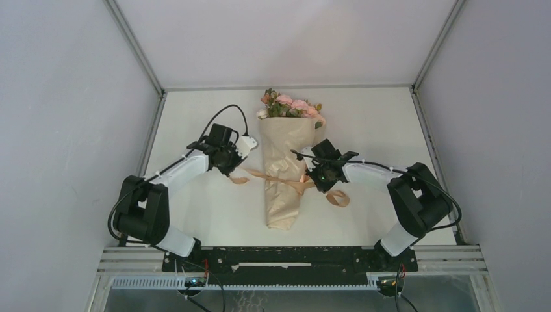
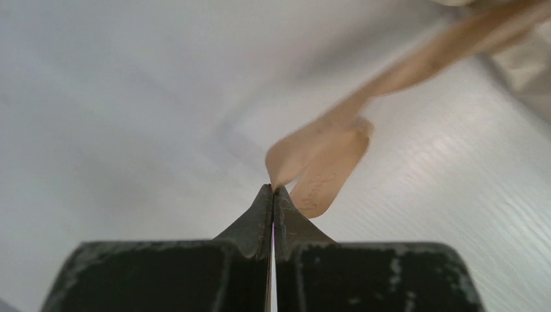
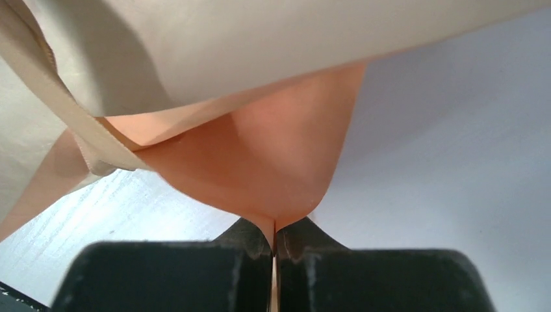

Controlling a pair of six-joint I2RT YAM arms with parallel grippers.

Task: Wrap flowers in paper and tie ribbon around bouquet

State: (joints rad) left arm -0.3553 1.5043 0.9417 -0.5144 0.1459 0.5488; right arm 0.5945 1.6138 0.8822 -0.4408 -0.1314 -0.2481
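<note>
White table (image 1: 214,221), with the paper (image 1: 283,162) cone of flowers (image 1: 292,107) and ribbon (image 1: 338,198) on it.

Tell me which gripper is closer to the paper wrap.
The right gripper, pinching the ribbon right beside the paper; the left gripper holds its ribbon end away from the paper.

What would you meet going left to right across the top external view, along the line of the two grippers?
left gripper → paper → right gripper. The ribbon runs across all three, so it has no single place in the order.
</note>
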